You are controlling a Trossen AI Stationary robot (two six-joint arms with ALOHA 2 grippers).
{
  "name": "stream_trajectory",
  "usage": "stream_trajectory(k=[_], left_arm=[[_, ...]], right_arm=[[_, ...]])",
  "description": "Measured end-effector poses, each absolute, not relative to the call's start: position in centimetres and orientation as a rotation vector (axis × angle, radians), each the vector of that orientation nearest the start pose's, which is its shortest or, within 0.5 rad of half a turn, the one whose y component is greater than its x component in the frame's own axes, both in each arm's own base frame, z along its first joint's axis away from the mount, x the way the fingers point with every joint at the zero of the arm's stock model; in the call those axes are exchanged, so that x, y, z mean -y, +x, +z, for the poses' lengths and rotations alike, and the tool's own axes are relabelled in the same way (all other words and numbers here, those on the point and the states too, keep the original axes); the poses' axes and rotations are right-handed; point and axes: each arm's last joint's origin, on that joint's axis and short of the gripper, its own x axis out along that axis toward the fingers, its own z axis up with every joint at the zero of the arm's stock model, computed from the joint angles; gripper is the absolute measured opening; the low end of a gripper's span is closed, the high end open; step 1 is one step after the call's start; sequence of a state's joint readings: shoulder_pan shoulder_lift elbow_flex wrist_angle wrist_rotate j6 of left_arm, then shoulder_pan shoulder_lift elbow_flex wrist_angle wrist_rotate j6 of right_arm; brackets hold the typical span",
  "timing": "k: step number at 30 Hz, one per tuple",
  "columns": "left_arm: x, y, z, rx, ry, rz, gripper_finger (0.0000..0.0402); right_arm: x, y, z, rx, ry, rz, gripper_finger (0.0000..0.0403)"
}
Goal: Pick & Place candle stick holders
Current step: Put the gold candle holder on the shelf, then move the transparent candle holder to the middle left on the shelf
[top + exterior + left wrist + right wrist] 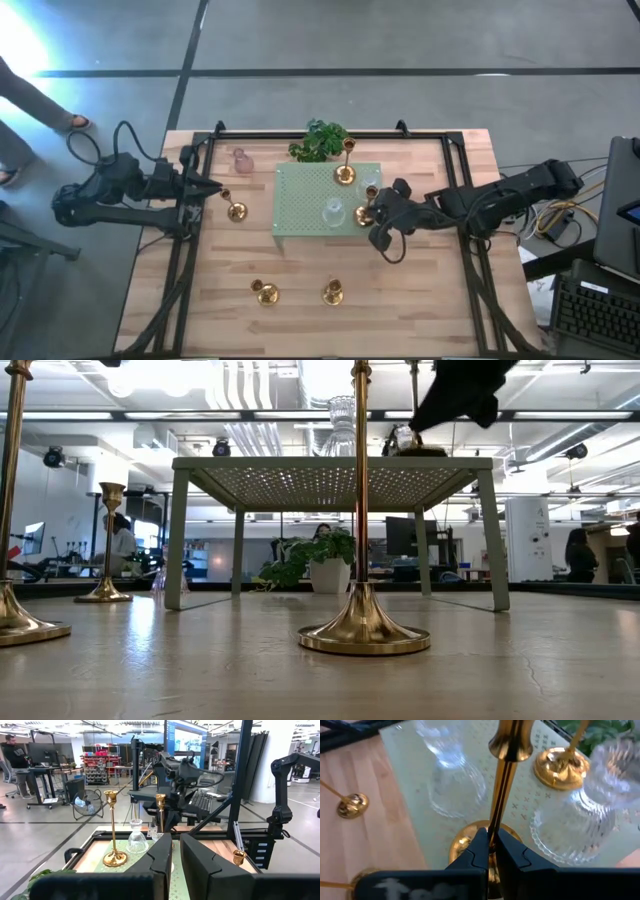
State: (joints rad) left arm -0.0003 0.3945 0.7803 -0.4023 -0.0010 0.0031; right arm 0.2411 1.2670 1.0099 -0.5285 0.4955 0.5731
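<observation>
A pale green perforated stand [300,205] sits mid-table. On it are a tall brass candle stick holder [345,172], two clear glass ones [333,212] [372,190], and another brass holder [364,214] with my right gripper [492,840] shut on it. Three more brass holders [235,210] [265,292] [333,292] and a pink glass one [241,160] stand on their bases on the wooden table. My left gripper [213,188] waits slightly open at the table's left, holding nothing. My right gripper pinches the brass holder's thin stem [496,822] between its two fingers, low down, just above the round base [465,842]. The fingers come from the table's right, slanting down, and lie across the stem. The holder is upright; whether its base rests on the stand I cannot tell.
A leafy green plant [318,140] stands at the stand's far edge. Black frame rails [190,240] [470,250] run along both table sides. Bare wood lies near the front edge between and beside the two brass holders. People show in the room beyond.
</observation>
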Motion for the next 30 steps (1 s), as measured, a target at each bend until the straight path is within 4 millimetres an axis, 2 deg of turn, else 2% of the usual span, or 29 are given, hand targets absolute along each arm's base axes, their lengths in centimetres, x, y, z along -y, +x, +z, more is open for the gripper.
stream_trajectory(k=[11,18,23,30], left_arm=[[0.0,7.7,35.1,-0.016,0.003,0.000,0.0045],[0.0,7.7,35.1,-0.016,0.003,0.000,0.0045],[0.0,7.7,35.1,-0.016,0.003,0.000,0.0045],[0.0,7.7,35.1,-0.016,0.003,0.000,0.0045]], right_arm=[[-4.8,25.5,27.1,-0.622,0.275,-0.411,0.0008],[-4.8,25.5,27.0,-0.621,0.273,-0.409,0.0010],[-4.8,25.5,27.0,-0.623,0.270,-0.407,0.0039],[-4.8,25.6,27.0,-0.624,0.262,-0.403,0.0104]])
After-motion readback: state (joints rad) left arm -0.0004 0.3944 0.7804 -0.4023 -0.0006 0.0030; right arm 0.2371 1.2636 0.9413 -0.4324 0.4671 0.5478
